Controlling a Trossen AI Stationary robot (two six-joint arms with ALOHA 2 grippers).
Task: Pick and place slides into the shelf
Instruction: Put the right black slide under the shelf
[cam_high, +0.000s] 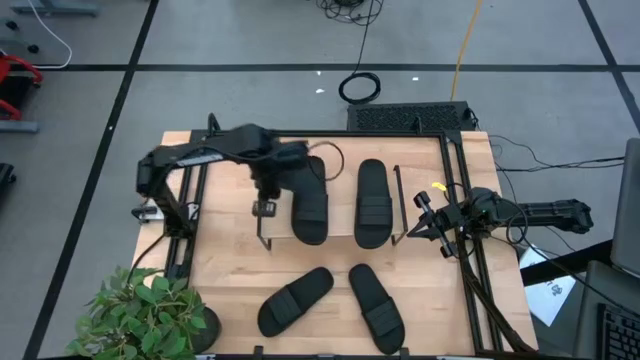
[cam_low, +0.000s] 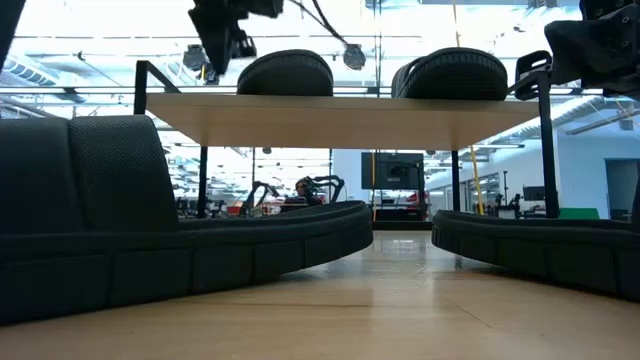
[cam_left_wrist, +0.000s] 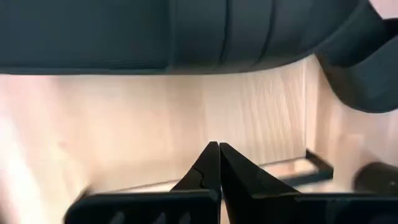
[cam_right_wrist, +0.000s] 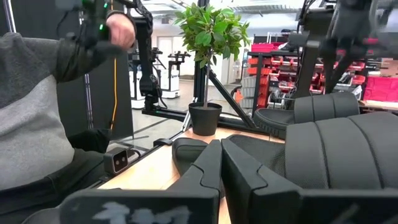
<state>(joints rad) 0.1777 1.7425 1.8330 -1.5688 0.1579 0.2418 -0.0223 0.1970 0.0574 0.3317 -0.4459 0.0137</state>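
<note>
The shelf (cam_high: 342, 215) stands mid-table, with wire sides and a light plank top (cam_low: 350, 118). Two black slides (cam_high: 310, 205) (cam_high: 372, 203) lie side by side with their soles on the plank. Two more slides (cam_high: 295, 300) (cam_high: 375, 305) lie on the table nearer the front edge. My left gripper (cam_high: 265, 208) hovers shut over the plank's left part, beside the left slide (cam_left_wrist: 186, 31); it stays above the plank in the low view (cam_low: 222, 45). My right gripper (cam_high: 425, 215) is shut and waits just right of the shelf, pointing at the slides (cam_right_wrist: 336, 149).
A potted plant (cam_high: 150, 315) stands at the table's near left corner. The large black frame (cam_high: 465, 190) runs along the table's right and far edges. A person's grey sleeve (cam_right_wrist: 37, 124) shows beyond the table's front side. Bare wood lies between the shelf and the front slides.
</note>
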